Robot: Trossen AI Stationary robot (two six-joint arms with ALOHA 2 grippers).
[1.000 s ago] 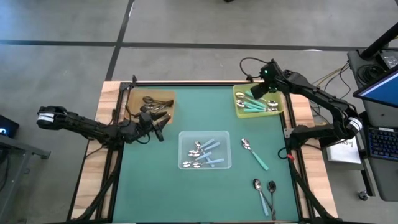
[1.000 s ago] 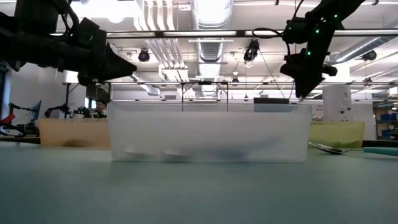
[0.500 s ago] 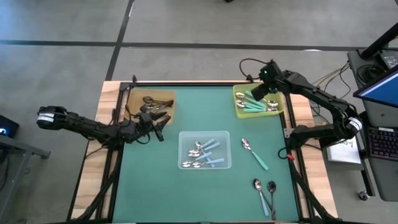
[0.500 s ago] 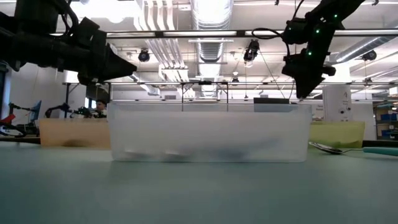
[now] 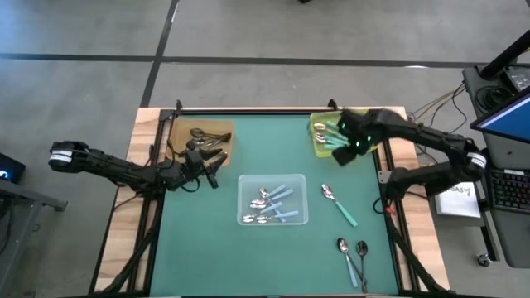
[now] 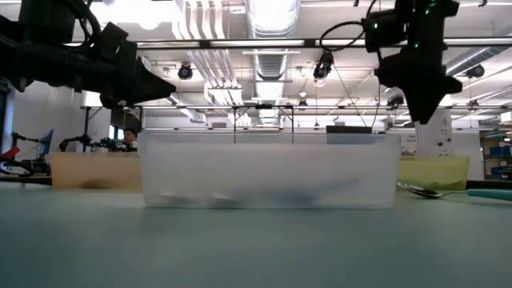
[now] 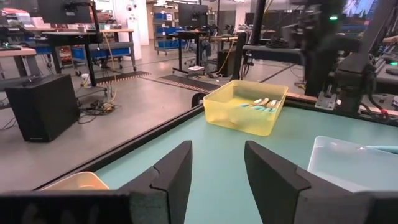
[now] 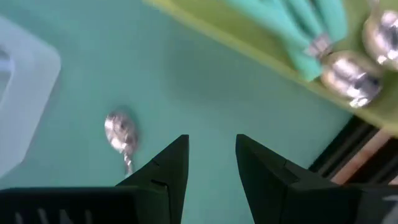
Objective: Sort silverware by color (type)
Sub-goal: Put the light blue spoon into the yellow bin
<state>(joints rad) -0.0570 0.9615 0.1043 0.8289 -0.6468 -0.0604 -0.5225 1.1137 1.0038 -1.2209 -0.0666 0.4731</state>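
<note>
Spoons sit in my clear tray, well apart from either gripper. My right gripper hangs with narrow, empty fingers by the yellow-green tray, one teal-handled spoon ahead. My left gripper fingers, narrowly parted, hold nothing beside the brown tray.

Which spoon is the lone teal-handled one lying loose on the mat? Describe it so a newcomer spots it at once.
Start at the clear tray in the middle of the green table. Just to its right, a single teal-handled spoon lies bare on the mat, bowl toward the yellow-green tray. It lies alone and slanted, unlike the two loose spoons side by side nearer the front edge.
</note>
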